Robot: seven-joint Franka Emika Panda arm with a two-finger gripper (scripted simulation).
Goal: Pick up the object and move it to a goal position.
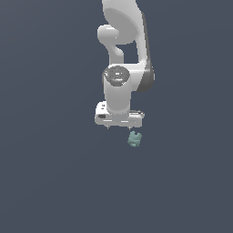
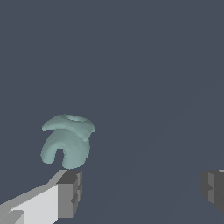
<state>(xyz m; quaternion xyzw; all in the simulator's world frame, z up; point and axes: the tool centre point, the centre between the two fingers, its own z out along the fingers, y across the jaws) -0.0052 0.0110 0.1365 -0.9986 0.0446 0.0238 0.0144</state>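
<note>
Gripper (image 1: 121, 128) on your white Panda arm (image 1: 123, 54) stands wide apart, grey-padded fingers (image 2: 70, 192) holding nothing. You see the small pale teal-green lumpy object (image 1: 134, 139) on the dark grey floor (image 1: 45, 182), just below the gripper toward the exterior view's right, outside the finger gap, near one pad.

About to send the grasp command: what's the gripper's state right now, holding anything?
Gripper: open, fingers wide apart, holding nothing. The teal piece sits free just beyond one fingertip, not between them.
</note>
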